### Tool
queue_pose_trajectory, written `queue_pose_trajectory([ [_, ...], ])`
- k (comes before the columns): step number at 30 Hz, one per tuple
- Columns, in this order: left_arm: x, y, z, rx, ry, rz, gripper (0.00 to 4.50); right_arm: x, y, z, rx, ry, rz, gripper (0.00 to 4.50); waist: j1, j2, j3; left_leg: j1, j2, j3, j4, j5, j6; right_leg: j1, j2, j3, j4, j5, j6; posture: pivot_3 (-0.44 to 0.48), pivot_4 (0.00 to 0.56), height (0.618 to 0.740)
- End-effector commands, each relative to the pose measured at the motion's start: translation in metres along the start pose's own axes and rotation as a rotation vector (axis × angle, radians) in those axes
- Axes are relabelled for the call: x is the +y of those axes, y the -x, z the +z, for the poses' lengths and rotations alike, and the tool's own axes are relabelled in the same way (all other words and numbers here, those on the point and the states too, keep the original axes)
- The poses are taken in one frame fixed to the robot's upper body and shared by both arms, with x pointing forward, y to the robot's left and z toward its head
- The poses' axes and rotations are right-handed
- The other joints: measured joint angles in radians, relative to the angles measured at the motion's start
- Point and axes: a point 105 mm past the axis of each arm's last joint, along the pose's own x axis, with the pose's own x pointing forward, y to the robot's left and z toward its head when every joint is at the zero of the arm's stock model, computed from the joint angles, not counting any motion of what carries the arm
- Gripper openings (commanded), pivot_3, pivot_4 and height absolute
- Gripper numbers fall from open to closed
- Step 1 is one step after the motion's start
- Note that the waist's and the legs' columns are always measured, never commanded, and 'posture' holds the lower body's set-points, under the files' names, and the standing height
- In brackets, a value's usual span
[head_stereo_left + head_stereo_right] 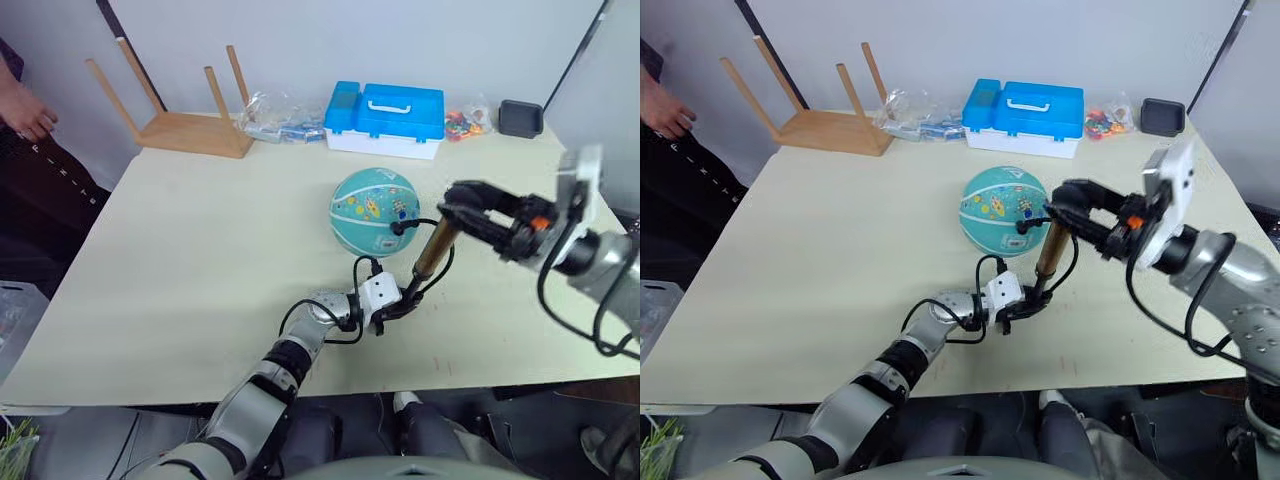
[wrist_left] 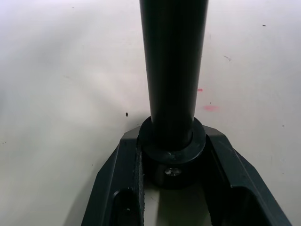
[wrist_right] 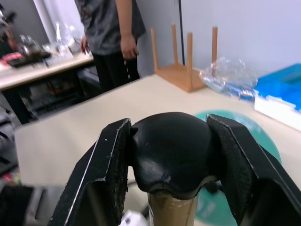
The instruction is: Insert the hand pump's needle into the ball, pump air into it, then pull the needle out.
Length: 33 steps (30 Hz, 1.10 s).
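The teal ball (image 1: 372, 208) rests on the table's middle. Just to its right the bronze-gold hand pump (image 1: 434, 248) stands nearly upright, leaning a little. My left gripper (image 1: 398, 299) is shut on the pump's black bottom cap (image 2: 172, 155) at the tabletop. My right gripper (image 1: 452, 212) is shut on the black handle (image 3: 169, 150) at the pump's top. A thin black hose (image 1: 436, 272) loops from the pump to a small black fitting (image 1: 397, 228) touching the ball's right side. The needle itself is hidden at that spot.
Along the table's (image 1: 200, 270) far edge lie an upturned wooden stool (image 1: 190, 128), a clear plastic bag (image 1: 275, 118), a blue case (image 1: 387, 115), small colourful pieces (image 1: 463, 122) and a black box (image 1: 520, 118). A person (image 1: 25, 110) stands at the far left.
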Motion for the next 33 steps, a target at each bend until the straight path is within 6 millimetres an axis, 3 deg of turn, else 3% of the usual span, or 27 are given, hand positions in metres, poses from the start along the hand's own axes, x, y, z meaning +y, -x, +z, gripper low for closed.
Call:
queue_pose_trajectory([
  [1,-0.027,0.016,-0.048,0.159,0.086,-0.068,1.08,0.003,-0.002,-0.086,0.251,-0.119,0.002,2.05,-0.001,0.0,0.0,0.003,0.001,0.0,-0.001,0.0,0.0,0.003,0.0,0.0,0.0,0.0,0.0,0.0,0.15,0.74],
  [4,-0.028,0.017,-0.048,0.162,0.089,-0.062,1.08,0.0,0.001,-0.121,0.334,-0.128,-0.012,2.05,-0.001,-0.002,-0.002,0.013,0.003,0.0,-0.007,0.0,0.0,0.012,0.001,0.0,-0.002,-0.004,0.001,0.0,0.15,0.74],
  [8,-0.027,0.017,-0.05,0.169,0.093,-0.055,1.08,-0.005,0.002,-0.146,0.398,-0.122,-0.027,2.05,0.0,-0.001,-0.006,0.015,0.005,0.0,-0.009,0.0,-0.001,0.012,0.008,0.0,-0.002,-0.005,0.0,0.0,0.15,0.74],
  [11,-0.027,0.016,-0.05,0.173,0.094,-0.053,1.08,-0.006,0.003,-0.148,0.41,-0.112,-0.026,2.05,-0.001,-0.003,-0.01,0.016,0.006,0.0,-0.009,0.0,-0.001,0.012,0.008,0.0,-0.002,-0.005,0.0,0.0,0.15,0.74],
  [14,-0.026,0.016,-0.05,0.175,0.093,-0.056,1.08,-0.009,0.002,-0.133,0.367,-0.1,-0.032,2.05,-0.001,-0.004,-0.012,0.017,0.006,0.0,-0.009,0.0,-0.001,0.012,0.008,0.0,-0.002,-0.005,0.0,0.0,0.15,0.74],
  [17,-0.026,0.015,-0.049,0.175,0.09,-0.059,1.08,-0.01,-0.001,-0.106,0.286,-0.082,-0.025,2.05,0.0,-0.004,-0.011,0.016,0.006,0.0,-0.009,0.0,-0.001,0.012,0.007,0.0,-0.002,-0.005,0.0,0.0,0.15,0.74],
  [20,-0.026,0.013,-0.048,0.174,0.088,-0.068,1.08,-0.006,-0.001,-0.051,0.15,-0.026,0.001,2.05,0.006,0.0,-0.009,0.015,0.006,0.0,-0.009,0.0,-0.001,0.012,0.007,0.001,-0.002,-0.005,0.0,0.0,0.15,0.74],
  [23,-0.026,0.012,-0.047,0.174,0.088,-0.072,1.08,-0.003,0.004,-0.011,0.066,0.004,0.015,2.05,0.009,0.006,0.003,0.01,0.005,0.0,-0.008,0.0,-0.001,0.009,0.005,0.0,-0.003,-0.002,-0.004,0.0,0.15,0.74],
  [26,-0.025,0.011,-0.047,0.173,0.089,-0.077,1.08,0.003,0.017,0.056,-0.081,0.071,0.042,2.05,0.012,0.013,0.012,0.007,0.002,0.0,-0.007,0.0,-0.001,0.007,-0.001,-0.001,-0.002,-0.002,-0.004,0.0,0.15,0.74],
  [28,-0.026,0.01,-0.047,0.172,0.088,-0.08,1.08,0.007,0.025,0.087,-0.149,0.091,0.05,2.05,0.013,0.015,0.014,-0.002,-0.001,-0.001,-0.004,0.0,-0.001,-0.001,-0.002,-0.002,-0.002,-0.001,-0.002,0.0,0.15,0.74],
  [31,-0.025,0.009,-0.046,0.171,0.089,-0.081,1.08,0.011,0.035,0.118,-0.221,0.101,0.052,2.05,0.019,0.014,0.015,-0.011,-0.002,-0.003,0.001,0.002,-0.002,-0.007,-0.005,-0.003,-0.001,0.0,-0.002,0.0,0.15,0.74],
  [33,-0.025,0.008,-0.045,0.171,0.088,-0.082,1.08,0.012,0.036,0.124,-0.216,0.108,0.046,2.05,0.027,0.011,0.017,-0.012,-0.003,-0.003,0.001,0.001,-0.001,-0.008,-0.007,-0.003,-0.001,0.0,-0.001,0.0,0.15,0.74],
])
